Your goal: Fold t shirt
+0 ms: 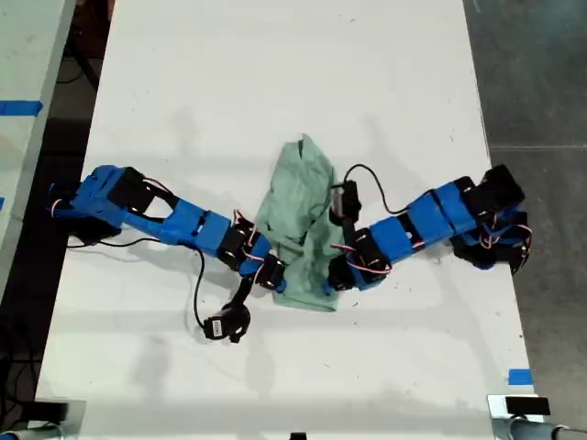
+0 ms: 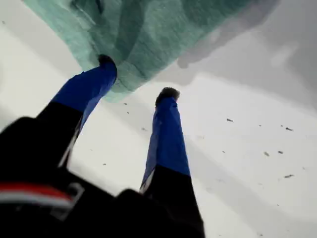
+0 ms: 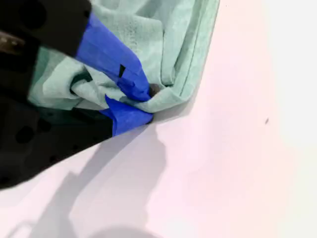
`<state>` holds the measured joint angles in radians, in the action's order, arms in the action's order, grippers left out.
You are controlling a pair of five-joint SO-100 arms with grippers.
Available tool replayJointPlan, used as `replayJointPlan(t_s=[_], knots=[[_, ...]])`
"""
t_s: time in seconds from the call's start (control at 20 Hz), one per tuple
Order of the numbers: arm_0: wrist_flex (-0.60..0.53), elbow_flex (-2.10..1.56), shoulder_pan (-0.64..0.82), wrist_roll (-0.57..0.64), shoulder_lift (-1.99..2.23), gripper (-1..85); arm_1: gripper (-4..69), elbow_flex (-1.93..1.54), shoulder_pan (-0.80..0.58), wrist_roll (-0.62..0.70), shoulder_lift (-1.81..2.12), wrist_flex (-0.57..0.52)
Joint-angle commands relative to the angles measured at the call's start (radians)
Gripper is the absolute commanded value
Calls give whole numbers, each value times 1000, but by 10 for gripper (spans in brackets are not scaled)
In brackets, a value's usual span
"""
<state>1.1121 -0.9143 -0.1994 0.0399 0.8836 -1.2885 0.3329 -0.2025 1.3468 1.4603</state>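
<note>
Mint fabric gathered, one corner pinched

Mint-green t shirt point(image 1: 298, 220) lies bunched near the middle of the white bench point(image 1: 275, 73), between both arms. My second claw point(image 3: 148, 101) is clamped on a folded corner of the shirt. My first claw point(image 2: 136, 77) stands apart, one tip touching the hem, gripping nothing. I judge the fold is in mid-stage: next the first claw should pinch its edge, then both carry it across. Open bench lies all around, edges well away.

I see a long white table point(image 1: 275, 73), a strip of blue tape point(image 1: 519, 376) at its edge, and grey floor point(image 1: 537, 73) beside it.
</note>
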Motion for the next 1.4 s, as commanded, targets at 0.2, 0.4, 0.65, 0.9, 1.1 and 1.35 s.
replayJointPlan(t_s=[0.2, 0.4, 0.65, 0.9, 1.1, 1.35], knots=[[18, 37, 2, -3, 17, 0, 189, 147, 40, -3, -92, -29], [31, 37, -3, -5, 28, 0, 79, 137, 48, -21, -129, -31], [35, 37, -32, -8, 67, 0, 13, 114, 46, -25, -199, -67], [72, 37, -135, -71, 167, -1, 15, 258, 98, -23, -206, -11], [179, -9, -153, -100, 440, -1, 13, 239, 46, 57, 41, 41], [357, -41, 17, -34, 571, -1, 13, 95, -155, 245, 360, 48]])
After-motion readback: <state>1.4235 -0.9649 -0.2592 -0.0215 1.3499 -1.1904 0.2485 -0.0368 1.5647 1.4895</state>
